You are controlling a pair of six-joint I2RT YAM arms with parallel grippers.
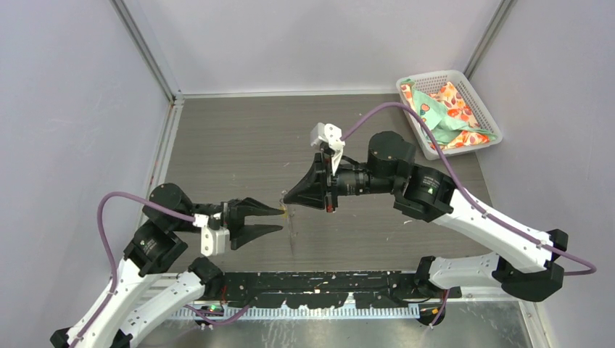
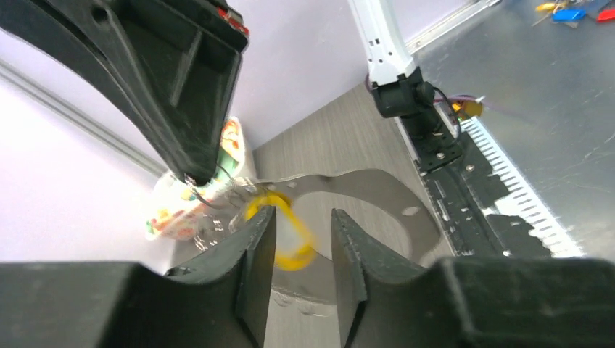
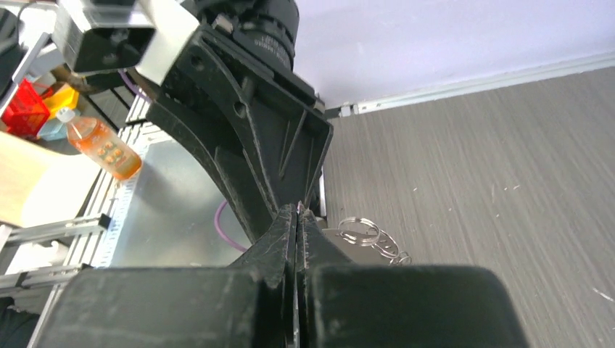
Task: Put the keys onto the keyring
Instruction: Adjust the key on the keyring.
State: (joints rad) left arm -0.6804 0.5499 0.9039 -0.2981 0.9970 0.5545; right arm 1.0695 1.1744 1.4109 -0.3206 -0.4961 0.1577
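Left pincer (image 1: 280,220) parted, yellow key (image 2: 296,255) just beyond jaws; right pincer (image 1: 285,197) pinched shut, apparently on keyring (image 2: 424,214). We judge yellow key threaded; blue key in view, likely remaining.

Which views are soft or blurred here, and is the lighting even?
Top external: evenly lit and sharp. Left wrist: the left gripper is out of focus up close, and the yellow key at its fingertips looks smeared. Right wrist: the right gripper is soft, the table grain crisp.

Soft, even overhead light leaves faint shadows on the grey wood-grain tabletop (image 1: 239,145). The left wrist view blurs the small yellow-headed key (image 2: 290,257) and bends lines near its edges.
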